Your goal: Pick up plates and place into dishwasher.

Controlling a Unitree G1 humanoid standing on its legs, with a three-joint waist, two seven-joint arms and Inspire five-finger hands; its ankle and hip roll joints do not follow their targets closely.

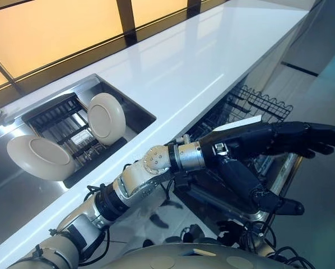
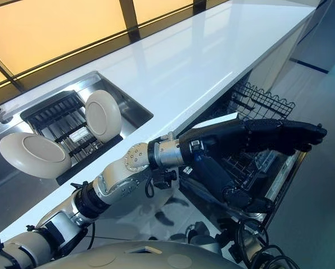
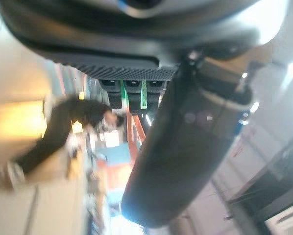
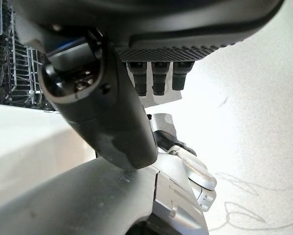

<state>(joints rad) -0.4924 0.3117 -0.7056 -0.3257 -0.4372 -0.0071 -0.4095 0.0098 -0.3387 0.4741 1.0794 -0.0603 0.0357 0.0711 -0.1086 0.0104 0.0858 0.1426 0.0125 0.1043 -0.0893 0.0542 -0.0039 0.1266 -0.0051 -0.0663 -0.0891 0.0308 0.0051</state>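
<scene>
**Two plates still at the sink, arms out over the open dishwasher**

From my seat, the white surface [image 1: 201, 67] runs long and bare from the sink [image 1: 131, 109] toward its far right corner, with warm amber window panels [image 1: 50, 28] along its back edge. The room beyond the right end is grey floor and cabinet fronts; I can make out little more.

Below the front edge of the surface the dishwasher stands open, its black wire rack [image 1: 260, 103] pulled out. I cannot see any plate seated in the part of the rack that shows, so I judge the task at an early or middle stage: at least two plates are left to move.

Both sit at the sink, at the left end of the surface. One cream plate [image 1: 41, 157] leans at the near left of the dark drying rack [image 1: 66, 126]; the other plate [image 1: 107, 117] stands nearly upright on that rack's right side.

My left hand [image 1: 291, 137] is stretched out over the wire rack, fingers straight and released. A thin white edge [image 1: 240, 123] shows just behind its wrist; whether that is a plate I cannot tell. My right hand [image 1: 282, 206] hangs lower in front of the dishwasher; its fingers I cannot read.
</scene>
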